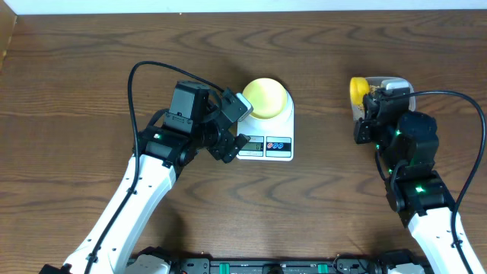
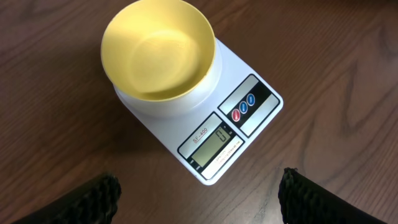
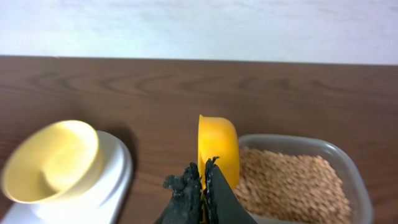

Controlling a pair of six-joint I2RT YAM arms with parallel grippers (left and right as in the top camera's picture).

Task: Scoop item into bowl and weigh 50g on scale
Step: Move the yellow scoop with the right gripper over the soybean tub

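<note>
Yellow bowl on white scale, left tool spread near it, right tool pinching yellow scoop at tub of beans

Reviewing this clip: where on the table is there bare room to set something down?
Bare tabletop between scale and tub, and along the far edge. Crowded beside the scale, where the left gripper hovers, and at the tub.

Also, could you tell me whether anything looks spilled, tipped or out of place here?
Nothing stands out. The bowl sits upright and empty on the scale, the beans lie inside the tub with none seen on the table, and the right claw is shut on the yellow scoop.
</note>
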